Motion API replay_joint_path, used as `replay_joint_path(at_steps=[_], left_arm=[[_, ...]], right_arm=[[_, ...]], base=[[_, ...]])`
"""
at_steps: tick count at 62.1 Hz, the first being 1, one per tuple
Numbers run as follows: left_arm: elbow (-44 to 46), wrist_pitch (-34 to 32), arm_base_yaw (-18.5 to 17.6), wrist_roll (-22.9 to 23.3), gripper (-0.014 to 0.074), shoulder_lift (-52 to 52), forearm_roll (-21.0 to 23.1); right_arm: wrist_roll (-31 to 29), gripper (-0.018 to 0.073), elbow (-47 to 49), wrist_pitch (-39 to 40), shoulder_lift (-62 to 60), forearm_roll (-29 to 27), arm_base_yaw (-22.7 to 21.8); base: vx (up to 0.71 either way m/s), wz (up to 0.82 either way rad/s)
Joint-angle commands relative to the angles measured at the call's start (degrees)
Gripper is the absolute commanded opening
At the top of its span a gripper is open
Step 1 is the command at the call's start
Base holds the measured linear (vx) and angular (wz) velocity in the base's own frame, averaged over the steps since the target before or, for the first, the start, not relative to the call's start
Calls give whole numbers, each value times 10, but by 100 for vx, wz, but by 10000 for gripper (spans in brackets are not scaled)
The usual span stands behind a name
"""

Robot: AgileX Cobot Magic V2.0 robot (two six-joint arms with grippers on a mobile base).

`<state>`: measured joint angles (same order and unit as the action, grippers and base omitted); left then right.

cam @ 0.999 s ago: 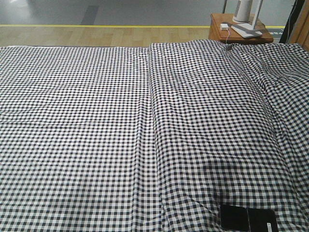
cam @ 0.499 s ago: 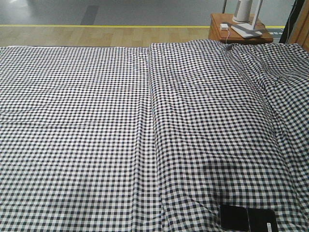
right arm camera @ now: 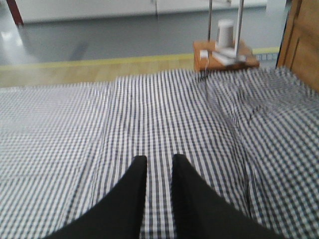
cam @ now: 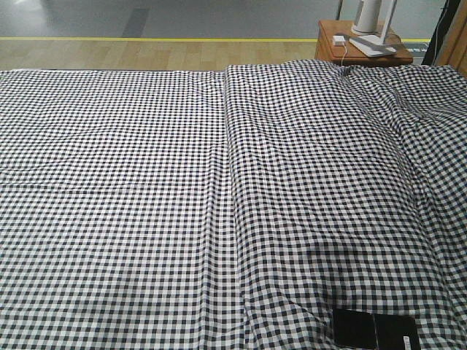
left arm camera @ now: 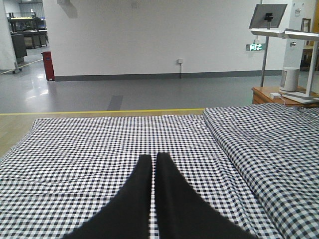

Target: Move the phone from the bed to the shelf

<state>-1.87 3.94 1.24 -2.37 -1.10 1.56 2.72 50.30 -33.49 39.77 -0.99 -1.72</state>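
Left of the fold ridge in the bed, the left hand is hovering nearly closed, empty. Right of that ridge, at the near edge, the phone is lying crosswise; the right hand, narrowly parted, empty, is likely sitting nearer.

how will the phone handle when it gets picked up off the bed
Probably stiff: the phone is a thin flat slab. Its glossy face looks slippery. Lying flat on the wrinkled bed, its edges may be hard to pinch.
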Motion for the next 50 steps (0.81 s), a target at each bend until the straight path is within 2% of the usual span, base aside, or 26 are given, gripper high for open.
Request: replay_joint_path(at_steps=[1,14,19,36,50], left_arm=[[14,-43,0,5,1,-4,6],[14,-43,0,5,1,-4,6],[14,-43,0,5,1,-4,6],[14,-43,0,5,1,-4,6],[14,-43,0,5,1,-4,6]], right_arm=[[-2,260,17,16,16,-4,-1],[-2,623,17,21,22,-4,-1],[-2,729,17,26,22,-4,-1],[-2,707,17,49,22,-4,-1],[8,699,27,16,34,-2,-2]], base=[[0,0],[0,0],[0,0],[0,0],[0,0]])
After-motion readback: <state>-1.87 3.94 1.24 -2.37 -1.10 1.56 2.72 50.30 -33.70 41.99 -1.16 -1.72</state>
